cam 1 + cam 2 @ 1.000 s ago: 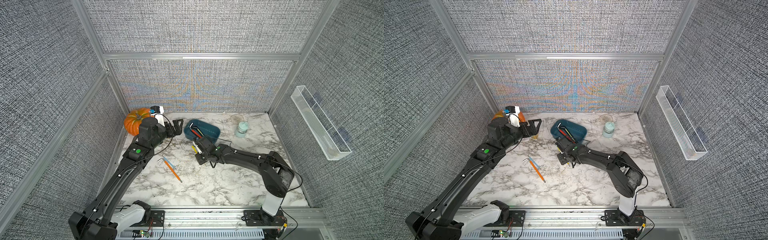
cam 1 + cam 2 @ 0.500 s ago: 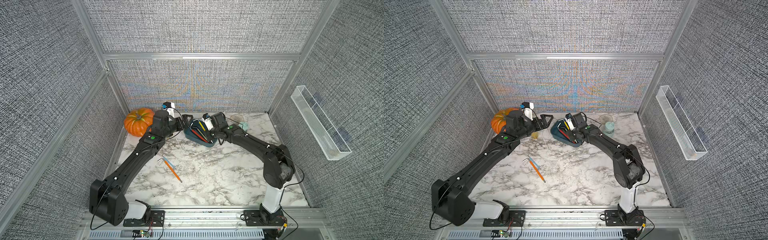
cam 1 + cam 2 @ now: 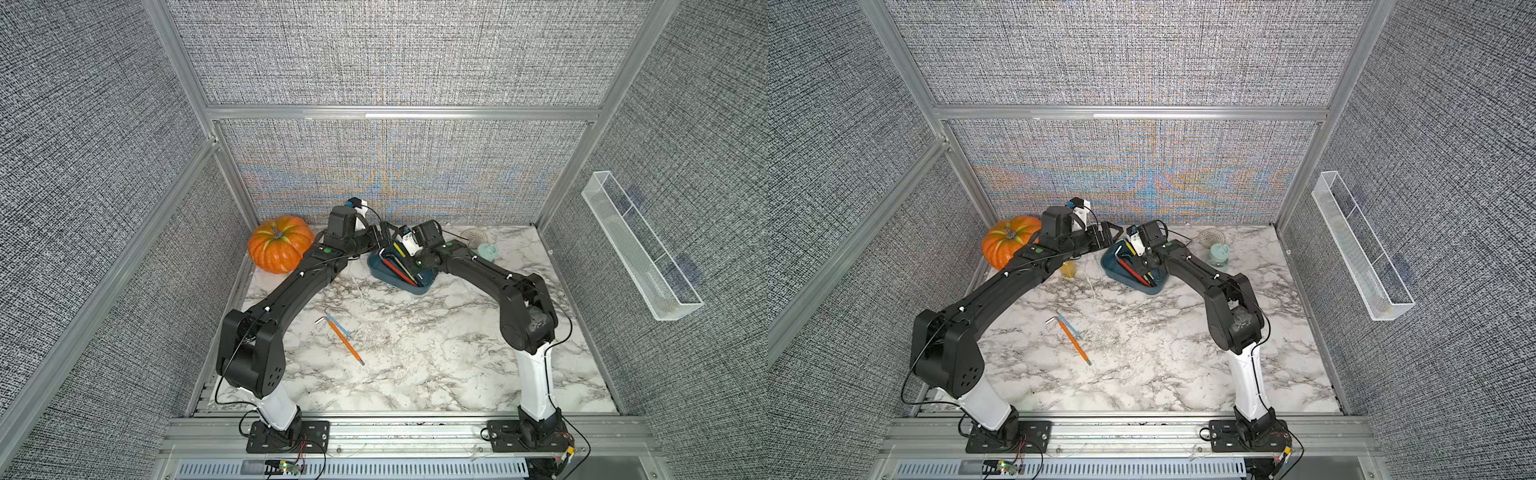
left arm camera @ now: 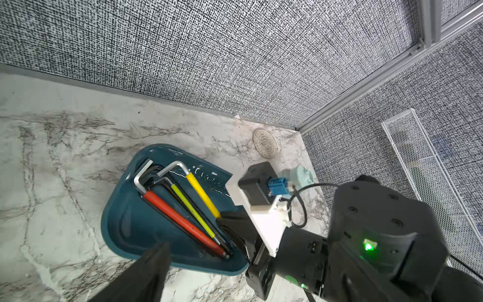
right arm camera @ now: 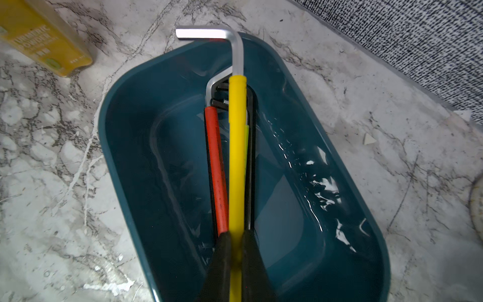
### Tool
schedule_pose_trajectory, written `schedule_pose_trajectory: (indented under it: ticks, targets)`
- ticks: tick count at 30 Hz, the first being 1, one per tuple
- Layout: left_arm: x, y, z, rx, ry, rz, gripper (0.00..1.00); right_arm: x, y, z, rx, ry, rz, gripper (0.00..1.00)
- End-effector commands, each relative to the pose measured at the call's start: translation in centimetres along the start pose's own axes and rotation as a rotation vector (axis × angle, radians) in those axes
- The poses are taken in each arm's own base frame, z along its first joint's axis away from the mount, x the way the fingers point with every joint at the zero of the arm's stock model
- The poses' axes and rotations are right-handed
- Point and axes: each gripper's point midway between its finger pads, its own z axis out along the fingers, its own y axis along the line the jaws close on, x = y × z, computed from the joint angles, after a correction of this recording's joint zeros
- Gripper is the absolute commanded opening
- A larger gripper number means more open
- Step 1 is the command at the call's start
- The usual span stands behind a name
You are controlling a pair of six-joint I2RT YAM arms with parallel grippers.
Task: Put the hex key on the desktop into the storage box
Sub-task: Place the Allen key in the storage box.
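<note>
Our right gripper [image 5: 236, 236] is clamped on the yellow-sleeved hex key [image 5: 237, 146], held over the storage box [image 5: 125, 162] by the desktop's [image 3: 415, 353] far edge, its bent tip reaching past the rim. A red-sleeved key [image 5: 217, 170] lies inside. Our left gripper [image 3: 1108, 236] hangs wide apart just beside the box. Two more lie mid-desktop toward the left edge: an orange-sleeved key [image 3: 344, 341] and a blue-sleeved key [image 3: 338, 325].

Grey woven-fabric wall panels [image 3: 395, 54] on three sides, framed by aluminium bars [image 3: 399, 113], clear mesh tray [image 3: 640, 249] on wall at 3 o'clock, white marble desktop [image 3: 436, 340] underneath, aluminium rail [image 3: 407, 432] at 6 o'clock, even light.
</note>
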Motion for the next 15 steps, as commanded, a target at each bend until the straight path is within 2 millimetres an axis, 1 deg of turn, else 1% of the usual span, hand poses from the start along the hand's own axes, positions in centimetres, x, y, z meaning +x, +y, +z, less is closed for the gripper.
schedule_pose_trajectory:
  ticks: [1, 4, 8, 14, 15]
  targets:
    - [0.6, 0.5, 0.9, -0.003, 0.031, 0.017, 1.00, 0.4, 0.1, 0.8, -0.010, 0.014, -0.007, 0.00]
    - [1.3, 1.4, 1.9, -0.015, 0.051, 0.009, 1.00, 1.2, 0.1, 1.8, -0.012, 0.036, -0.010, 0.00]
    - [1.7, 1.8, 3.0, -0.010, 0.069, 0.002, 1.00, 2.2, 0.1, 2.8, -0.015, 0.063, -0.005, 0.00]
    - [1.8, 2.0, 3.4, -0.005, 0.079, -0.002, 1.00, 3.0, 0.1, 3.6, -0.020, 0.081, 0.013, 0.00]
    - [1.9, 2.0, 3.5, -0.005, 0.083, -0.003, 1.00, 3.0, 0.1, 3.7, -0.018, 0.083, 0.013, 0.01]
